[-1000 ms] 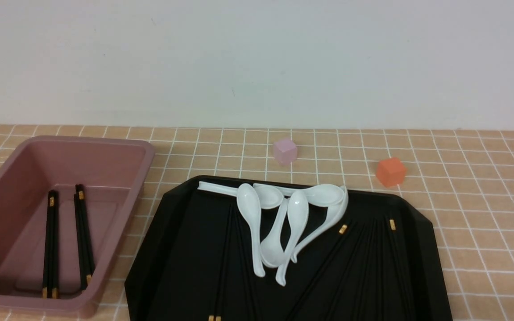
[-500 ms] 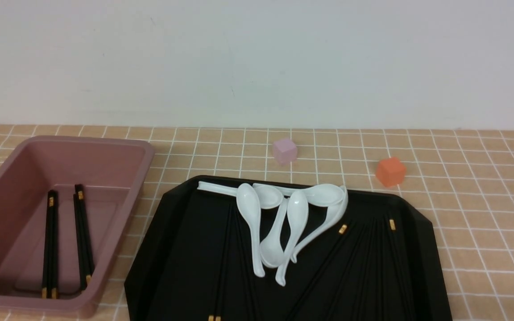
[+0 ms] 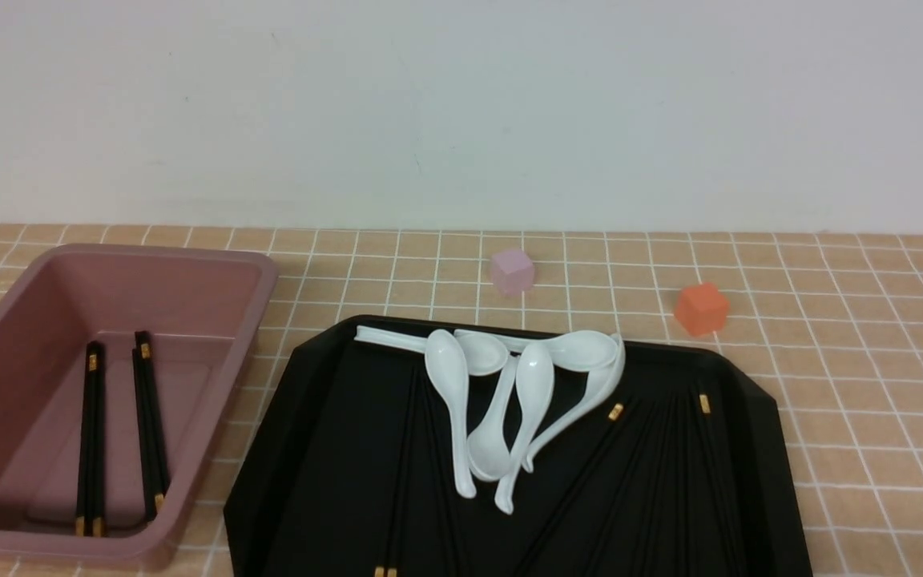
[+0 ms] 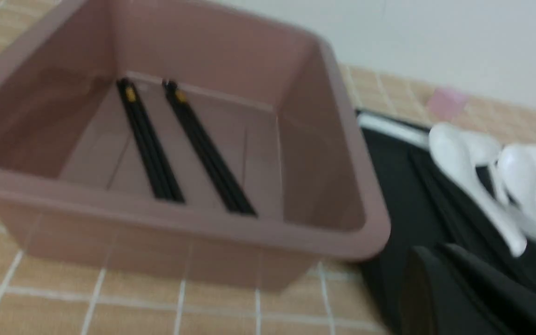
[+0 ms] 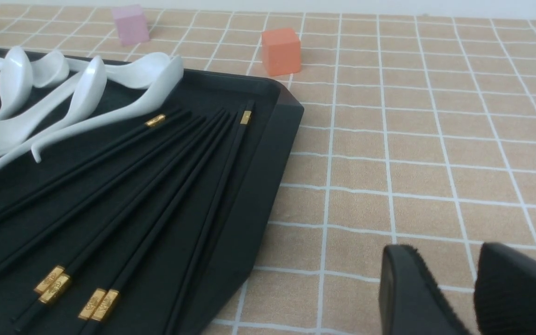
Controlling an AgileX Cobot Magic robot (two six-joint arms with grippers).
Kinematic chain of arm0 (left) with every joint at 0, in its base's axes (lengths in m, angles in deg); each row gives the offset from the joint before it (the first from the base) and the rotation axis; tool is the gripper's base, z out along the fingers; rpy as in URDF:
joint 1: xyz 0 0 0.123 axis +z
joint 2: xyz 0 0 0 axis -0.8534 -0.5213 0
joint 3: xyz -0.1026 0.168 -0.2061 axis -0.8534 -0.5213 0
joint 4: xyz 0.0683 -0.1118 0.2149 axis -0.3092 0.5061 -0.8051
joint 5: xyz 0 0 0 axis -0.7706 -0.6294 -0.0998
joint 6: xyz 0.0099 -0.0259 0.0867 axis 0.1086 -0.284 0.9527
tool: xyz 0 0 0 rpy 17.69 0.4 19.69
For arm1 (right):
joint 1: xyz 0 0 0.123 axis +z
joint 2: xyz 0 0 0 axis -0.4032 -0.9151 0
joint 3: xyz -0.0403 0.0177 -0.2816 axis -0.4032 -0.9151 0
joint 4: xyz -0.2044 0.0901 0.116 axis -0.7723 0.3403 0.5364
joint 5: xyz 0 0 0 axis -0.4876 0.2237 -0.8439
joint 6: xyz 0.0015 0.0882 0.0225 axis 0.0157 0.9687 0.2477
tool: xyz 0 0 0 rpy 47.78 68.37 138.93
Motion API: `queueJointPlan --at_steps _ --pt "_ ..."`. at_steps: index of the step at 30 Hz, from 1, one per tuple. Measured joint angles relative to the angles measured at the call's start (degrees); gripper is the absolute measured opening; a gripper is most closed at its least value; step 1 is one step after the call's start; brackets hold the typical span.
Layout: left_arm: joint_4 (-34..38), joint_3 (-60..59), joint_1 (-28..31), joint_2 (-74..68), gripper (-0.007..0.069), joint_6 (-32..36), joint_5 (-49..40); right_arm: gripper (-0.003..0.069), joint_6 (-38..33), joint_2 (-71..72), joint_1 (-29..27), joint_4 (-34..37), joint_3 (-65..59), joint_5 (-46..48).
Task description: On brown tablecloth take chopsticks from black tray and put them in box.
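The black tray (image 3: 269, 449) lies on the brown tablecloth (image 3: 870, 361) at front centre. Several black chopsticks (image 5: 156, 186) with gold bands fan across its right part, and a few more lie at its left (image 3: 397, 481). The pink box (image 3: 265, 272) stands at the left with two pairs of chopsticks (image 3: 91, 433) on its floor, also seen in the left wrist view (image 4: 151, 139). My left gripper (image 4: 435, 251) is shut and empty, low over the tray's edge beside the box (image 4: 203, 218). My right gripper (image 5: 445, 253) is slightly open and empty over bare cloth, right of the tray (image 5: 258, 186). Neither gripper shows in the front view.
Several white ceramic spoons (image 3: 501, 401) lie piled on the tray's far middle. A small pink cube (image 3: 512, 271) and an orange cube (image 3: 702, 308) stand on the cloth behind the tray. A pale wall closes the far side.
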Motion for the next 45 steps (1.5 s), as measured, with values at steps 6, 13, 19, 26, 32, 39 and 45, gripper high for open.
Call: queueJointPlan --at_steps 6,13,19,26,32,39,45 --pt "-0.59 -0.19 -0.04 0.00 0.0003 0.00 -4.98 0.0240 0.00 0.00 0.00 0.00 0.00 0.00" --pt "-0.82 -0.19 -0.04 0.00 0.0012 0.00 -5.10 0.0240 0.00 0.00 0.00 0.00 0.00 0.00" --pt "-0.76 -0.19 -0.04 0.00 0.0018 0.00 -5.10 0.0240 0.00 0.00 0.00 0.00 0.00 0.00" --pt "-0.76 -0.19 -0.04 0.00 0.0025 0.00 -5.10 0.0240 0.00 0.00 0.00 0.00 0.00 0.00" --pt "-0.64 -0.19 -0.04 0.00 0.0031 0.00 -5.10 0.0240 0.00 0.00 0.00 0.00 0.00 0.00" --pt "-0.59 -0.19 -0.04 0.00 0.0034 0.00 -5.10 0.0240 0.00 0.00 0.00 0.00 0.00 0.00" --pt "-0.59 -0.19 -0.04 0.00 0.0040 0.00 -5.10 0.0240 0.00 0.00 0.00 0.00 0.00 0.00"
